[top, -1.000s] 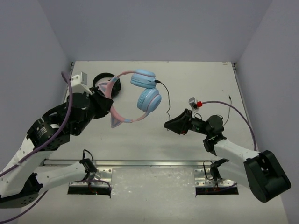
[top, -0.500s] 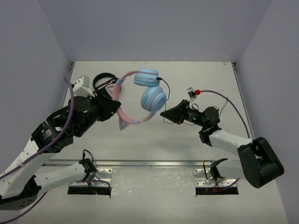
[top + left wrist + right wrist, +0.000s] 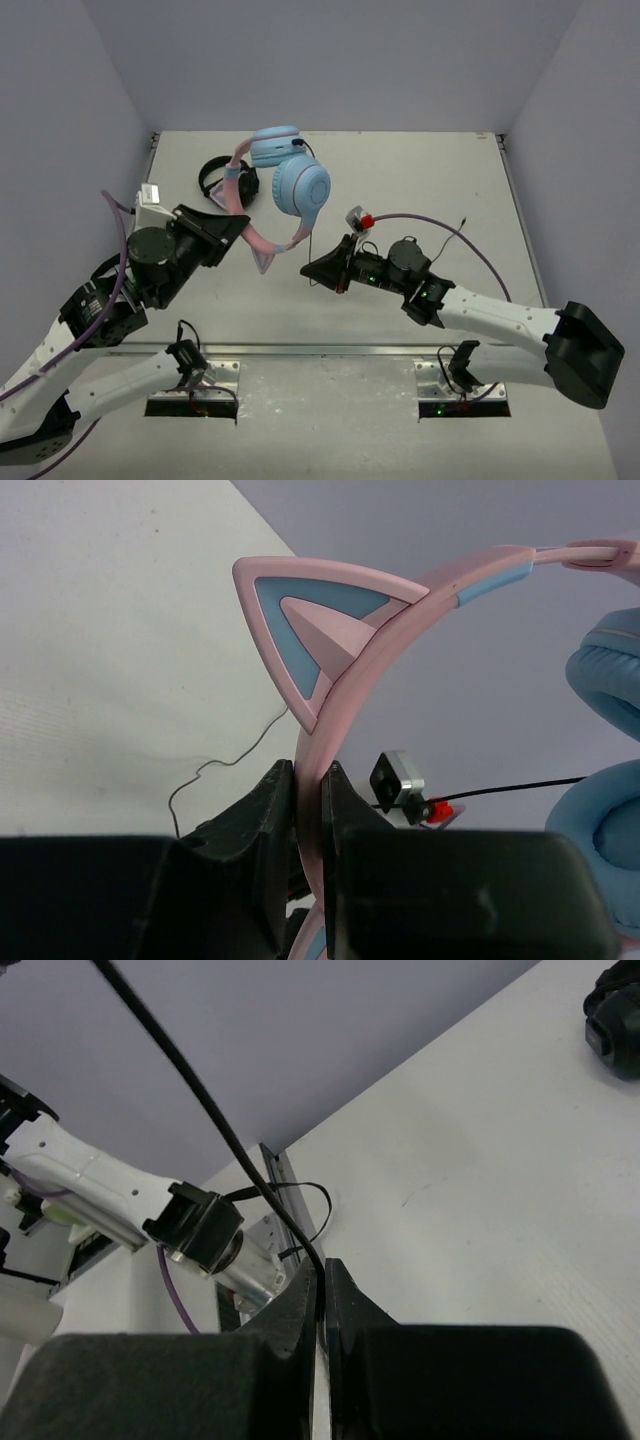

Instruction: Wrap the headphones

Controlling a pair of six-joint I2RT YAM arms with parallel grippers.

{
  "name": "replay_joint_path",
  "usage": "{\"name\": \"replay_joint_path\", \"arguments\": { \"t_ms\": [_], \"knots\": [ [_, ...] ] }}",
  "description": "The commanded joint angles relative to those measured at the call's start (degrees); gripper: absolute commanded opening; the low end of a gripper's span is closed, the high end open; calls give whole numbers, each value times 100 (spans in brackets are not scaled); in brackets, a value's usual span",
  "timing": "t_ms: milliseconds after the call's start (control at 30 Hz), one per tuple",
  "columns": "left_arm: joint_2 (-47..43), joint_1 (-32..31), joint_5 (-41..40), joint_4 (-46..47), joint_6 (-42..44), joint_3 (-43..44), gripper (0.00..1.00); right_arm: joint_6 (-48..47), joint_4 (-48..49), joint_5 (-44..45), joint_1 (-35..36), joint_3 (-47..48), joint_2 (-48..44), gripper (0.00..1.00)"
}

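The left hand [image 3: 308, 780] grasps the headphones [image 3: 300, 186] by the headband [image 3: 345, 695]. The right hand [image 3: 321, 1272] is clenched on their cable [image 3: 200, 1100].

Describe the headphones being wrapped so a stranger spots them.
Over the far left of the white table, the left gripper holds headphones aloft, their thin black cable pinched by the right gripper. Pink cat-eared headband, light blue earcups; the smaller pair on the table is all black.
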Motion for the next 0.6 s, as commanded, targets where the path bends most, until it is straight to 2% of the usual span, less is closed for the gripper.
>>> {"name": "replay_joint_path", "arguments": {
  "t_ms": [0, 133, 267, 400, 567],
  "knots": [
    [-130, -13, -845, 1153, -1070, 146, 1, -772, -865, 856, 571, 456, 154, 1],
    [-95, -13, -1436, 1091, -1326, 199, 0, -1133, -1341, 1391, 1081, 914, 444, 1],
    [142, -13, -2445, 424, -1274, 629, 1, -1353, -1614, 1639, 1441, 1099, 419, 1],
    [432, -13, -3561, -201, -1257, 744, 0, -1590, -1956, 1639, 1653, 1266, 217, 1],
    [731, -13, -4161, -772, -1563, 568, 0, -1696, -2431, 1332, 1759, 1670, 269, 1]
  ]
}}
